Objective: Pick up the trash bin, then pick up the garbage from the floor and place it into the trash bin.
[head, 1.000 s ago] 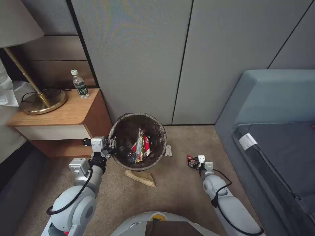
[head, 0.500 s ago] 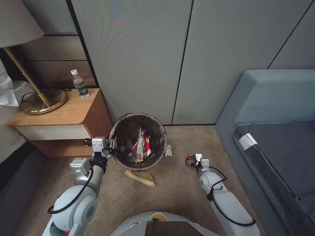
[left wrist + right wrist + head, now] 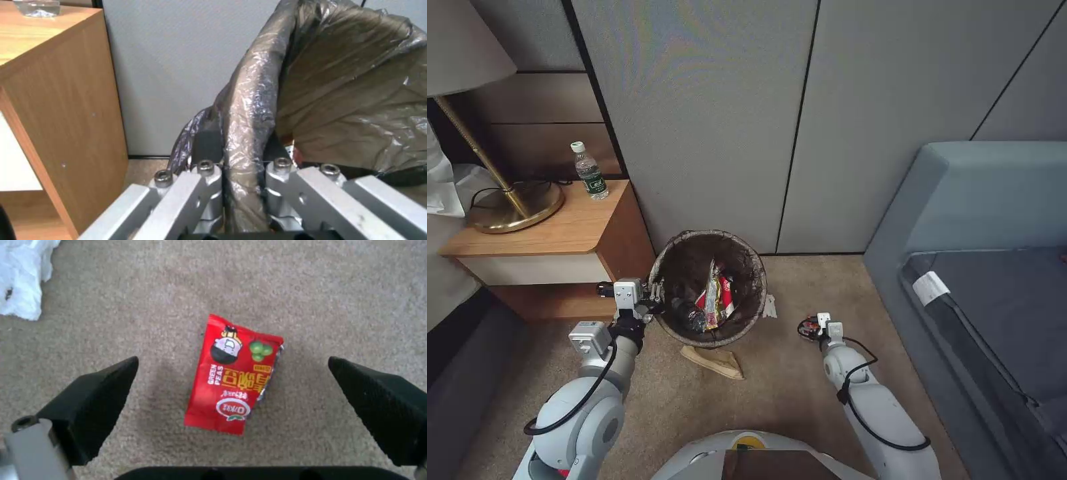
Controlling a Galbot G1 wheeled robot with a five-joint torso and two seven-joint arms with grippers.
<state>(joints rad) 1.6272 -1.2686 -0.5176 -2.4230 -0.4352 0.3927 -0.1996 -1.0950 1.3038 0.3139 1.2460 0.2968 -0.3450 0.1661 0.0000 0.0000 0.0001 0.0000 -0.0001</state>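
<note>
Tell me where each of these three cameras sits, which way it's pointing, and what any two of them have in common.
Head view: on the robot's head, looking forward and down at the trash bin, nightstand and carpet; both arms show.
Left wrist view: on the left arm, looking along the left claw, shut on the bin's bagged rim.
Right wrist view: on the right arm, looking forward and down past the open right claw at a red snack packet.
Shared: head and right wrist views both show the packet; head and left wrist views both show the bin.

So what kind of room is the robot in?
Probably a hotel room or bedroom. There's a wooden nightstand with a brass lamp and a water bottle on it, a grey sofa to the right, and soft beige carpet.
</note>
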